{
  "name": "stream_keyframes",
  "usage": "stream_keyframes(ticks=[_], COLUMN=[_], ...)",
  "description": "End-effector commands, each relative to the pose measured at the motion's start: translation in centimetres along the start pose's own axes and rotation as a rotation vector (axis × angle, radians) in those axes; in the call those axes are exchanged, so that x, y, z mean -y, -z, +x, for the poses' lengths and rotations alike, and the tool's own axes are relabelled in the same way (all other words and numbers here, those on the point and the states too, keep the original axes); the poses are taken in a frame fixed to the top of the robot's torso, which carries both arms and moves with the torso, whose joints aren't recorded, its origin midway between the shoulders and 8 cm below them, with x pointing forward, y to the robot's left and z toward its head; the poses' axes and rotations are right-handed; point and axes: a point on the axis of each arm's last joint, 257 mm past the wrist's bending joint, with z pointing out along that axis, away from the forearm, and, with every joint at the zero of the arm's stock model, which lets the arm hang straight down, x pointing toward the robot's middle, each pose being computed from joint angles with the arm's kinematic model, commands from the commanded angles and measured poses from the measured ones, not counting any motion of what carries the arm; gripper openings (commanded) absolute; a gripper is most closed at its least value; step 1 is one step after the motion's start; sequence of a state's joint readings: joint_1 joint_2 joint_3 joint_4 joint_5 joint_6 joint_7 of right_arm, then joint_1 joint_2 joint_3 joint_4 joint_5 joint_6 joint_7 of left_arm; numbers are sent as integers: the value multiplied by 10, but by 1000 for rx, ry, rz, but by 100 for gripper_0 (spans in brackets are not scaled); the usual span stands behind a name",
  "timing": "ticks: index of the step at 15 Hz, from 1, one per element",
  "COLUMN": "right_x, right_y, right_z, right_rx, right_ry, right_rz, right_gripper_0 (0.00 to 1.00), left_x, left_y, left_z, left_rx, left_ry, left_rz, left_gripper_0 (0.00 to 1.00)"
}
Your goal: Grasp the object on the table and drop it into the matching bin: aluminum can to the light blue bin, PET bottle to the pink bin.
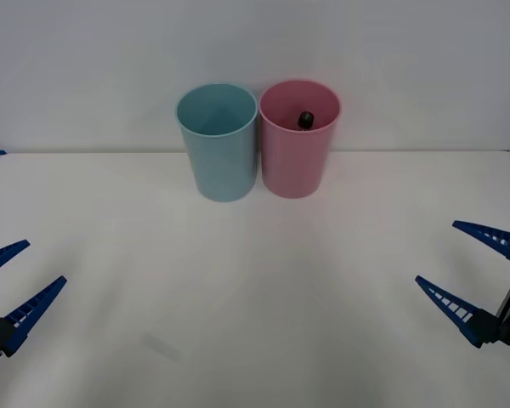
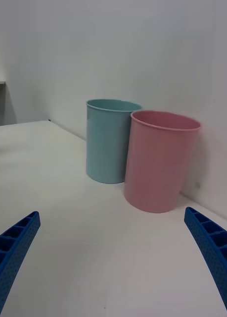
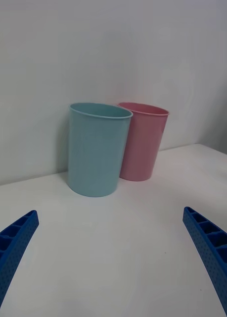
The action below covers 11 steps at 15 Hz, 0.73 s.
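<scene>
The pink bin (image 1: 296, 144) stands at the back of the white table (image 1: 255, 323), right of the light blue bin (image 1: 220, 146) and touching it. Inside the pink bin I see the black cap of the PET bottle (image 1: 306, 120); the rest of the bottle is hidden by the bin's wall. My left gripper (image 1: 15, 285) hovers open near the table's front left edge, holding nothing. My right gripper (image 1: 469, 268) is open at the front right, also holding nothing. Both wrist views show the pink bin (image 2: 160, 163) (image 3: 143, 143) and light blue bin (image 2: 109, 143) (image 3: 97, 151) from afar.
A plain white wall rises right behind the bins. The tabletop between the grippers and the bins is bare.
</scene>
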<state>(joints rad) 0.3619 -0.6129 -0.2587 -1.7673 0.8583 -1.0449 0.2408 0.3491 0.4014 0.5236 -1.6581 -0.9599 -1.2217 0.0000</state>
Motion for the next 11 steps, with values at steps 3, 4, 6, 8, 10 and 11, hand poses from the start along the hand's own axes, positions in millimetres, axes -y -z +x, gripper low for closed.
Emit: stream_keyframes(ticks=[3, 4, 6, 8, 10, 11], right_x=[2, 3, 3, 3, 3, 3], right_y=[15, 18, 20, 20, 20, 20], right_z=[10, 12, 19, 20, 20, 20], right_rx=[-49, -61, -88, -94, -94, -94], right_ry=[-98, -106, -95, -91, -91, -91], right_rz=[13, 17, 19, 19, 19, 19], right_gripper_0=[100, 100, 100, 100, 100, 100], left_x=[0, 0, 0, 0, 0, 0], left_y=[0, 0, 0, 0, 0, 0], left_z=[0, 0, 0, 0, 0, 0], left_rx=[0, 0, 0, 0, 0, 0], left_ry=[0, 0, 0, 0, 0, 0], left_rz=[0, 0, 0, 0, 0, 0], left_gripper_0=[100, 100, 100, 100, 100, 100])
